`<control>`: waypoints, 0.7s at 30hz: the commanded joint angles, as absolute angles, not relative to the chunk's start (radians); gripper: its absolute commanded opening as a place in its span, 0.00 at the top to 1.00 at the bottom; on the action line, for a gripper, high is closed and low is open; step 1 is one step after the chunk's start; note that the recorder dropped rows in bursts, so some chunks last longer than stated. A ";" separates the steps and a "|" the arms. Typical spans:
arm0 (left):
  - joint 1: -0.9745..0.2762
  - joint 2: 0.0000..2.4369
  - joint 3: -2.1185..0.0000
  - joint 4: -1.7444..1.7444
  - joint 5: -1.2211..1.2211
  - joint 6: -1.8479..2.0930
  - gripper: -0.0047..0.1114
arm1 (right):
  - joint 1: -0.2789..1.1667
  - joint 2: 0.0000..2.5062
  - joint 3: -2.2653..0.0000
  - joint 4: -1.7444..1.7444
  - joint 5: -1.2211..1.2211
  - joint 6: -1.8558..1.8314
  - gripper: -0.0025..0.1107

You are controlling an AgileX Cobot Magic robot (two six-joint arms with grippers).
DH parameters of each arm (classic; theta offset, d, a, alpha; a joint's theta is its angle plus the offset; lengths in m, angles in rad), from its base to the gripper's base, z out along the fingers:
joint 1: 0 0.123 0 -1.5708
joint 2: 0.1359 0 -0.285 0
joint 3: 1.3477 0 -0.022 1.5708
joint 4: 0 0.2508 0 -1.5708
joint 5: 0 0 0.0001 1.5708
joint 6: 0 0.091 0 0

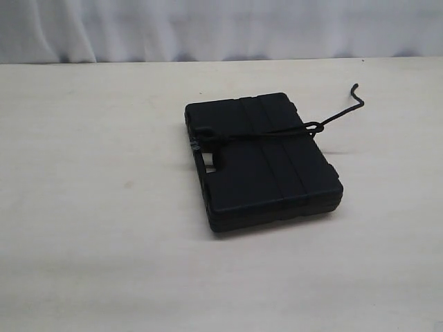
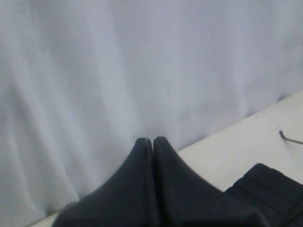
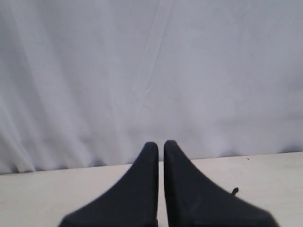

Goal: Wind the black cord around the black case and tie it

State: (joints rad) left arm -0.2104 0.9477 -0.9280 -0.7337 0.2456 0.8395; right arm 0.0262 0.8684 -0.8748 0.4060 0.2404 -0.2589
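Observation:
The black case [image 1: 259, 160] lies flat on the pale table, its handle slot toward the left. The black cord [image 1: 277, 131] runs across the case's top to a knot at the right edge, and its free end [image 1: 349, 104] trails off to the back right. Neither arm shows in the exterior view. My left gripper [image 2: 152, 140] is shut with nothing in it, raised and facing the white curtain; a corner of the case [image 2: 265, 187] and a cord tip [image 2: 284, 136] show beside it. My right gripper [image 3: 161, 143] is shut and holds nothing, with a cord tip [image 3: 234, 191] just past one finger.
A white curtain [image 1: 221, 28] hangs behind the table's far edge. The pale tabletop [image 1: 97, 207] stretches on all sides of the case.

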 commanded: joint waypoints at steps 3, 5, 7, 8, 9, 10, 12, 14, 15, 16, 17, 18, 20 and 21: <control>-0.210 0.729 -0.772 -0.782 0.142 0.831 0.96 | 0.026 0.674 -0.762 0.422 0.133 -0.246 0.94; -0.210 0.671 -0.736 -0.782 0.140 0.831 0.96 | 0.026 0.617 -0.745 0.455 0.131 -0.246 0.94; -0.210 0.617 -0.698 -0.803 0.142 0.831 0.96 | 0.026 0.561 -0.727 0.464 0.142 -0.246 0.94; -0.210 0.595 -0.679 -0.821 0.142 0.831 0.96 | 0.026 0.537 -0.719 0.464 0.153 -0.246 0.94; -0.210 0.569 -0.661 -0.832 0.142 0.831 0.96 | 0.026 0.508 -0.711 0.464 0.161 -0.246 0.94; -0.210 0.543 -0.644 -0.834 0.144 0.831 0.96 | 0.026 0.480 -0.700 0.464 0.161 -0.246 0.94; -0.210 0.498 -0.619 -0.846 0.149 0.831 0.96 | 0.026 0.429 -0.680 0.464 0.161 -0.246 0.94; -0.210 0.448 -0.597 -0.861 0.152 0.830 0.96 | 0.026 0.379 -0.665 0.464 0.157 -0.246 0.94; -0.210 0.424 -0.590 -0.869 0.152 0.830 0.96 | 0.026 0.357 -0.660 0.464 0.157 -0.246 0.94; -0.210 0.400 -0.583 -0.875 0.154 0.830 0.96 | 0.026 0.335 -0.656 0.464 0.157 -0.246 0.94; -0.210 0.379 -0.579 -0.877 0.165 0.830 0.96 | 0.026 0.316 -0.649 0.464 0.157 -0.246 0.94; -0.210 0.362 -0.576 -0.877 0.175 0.830 0.96 | 0.026 0.300 -0.644 0.464 0.159 -0.246 0.94; -0.210 0.318 -0.570 -0.877 0.206 0.830 0.96 | 0.026 0.261 -0.630 0.455 0.163 -0.246 0.94; -0.210 0.295 -0.570 -0.877 0.230 0.830 0.96 | 0.026 0.241 -0.623 0.453 0.166 -0.246 0.94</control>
State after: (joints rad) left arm -0.2104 0.3450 -0.5759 -0.8687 0.1884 0.8376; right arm 0.0262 0.2877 -0.6398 0.4616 0.1561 -0.2481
